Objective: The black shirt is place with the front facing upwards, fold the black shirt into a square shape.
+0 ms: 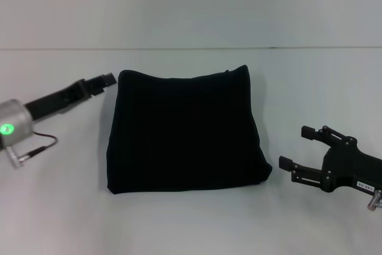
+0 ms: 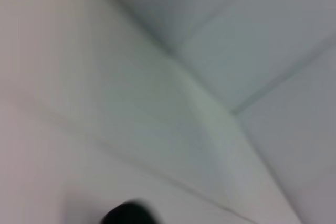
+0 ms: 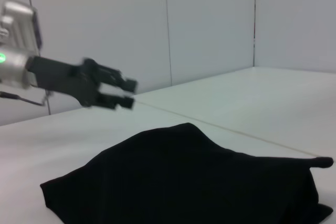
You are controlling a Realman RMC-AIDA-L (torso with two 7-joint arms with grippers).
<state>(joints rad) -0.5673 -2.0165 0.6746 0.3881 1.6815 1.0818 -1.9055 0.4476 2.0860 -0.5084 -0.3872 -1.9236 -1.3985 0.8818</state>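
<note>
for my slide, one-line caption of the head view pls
Folded black shirt lies square on the white table, left gripper and open right gripper clear at either side.

This looks like a robot test lab or staged recording booth: a plain white bench [image 1: 191, 225] carries only the folded black shirt [image 1: 185, 132], and behind the shirt stand bare pale wall panels [image 3: 210, 24] (joined by thin vertical seams), with no household furnishings.

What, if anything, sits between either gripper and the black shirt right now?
Nothing visible does. The black shirt lies folded in a rough square on the white table. The left gripper hangs by its far left corner, the right gripper beside its near right corner, with only bare table between each and the cloth.
</note>
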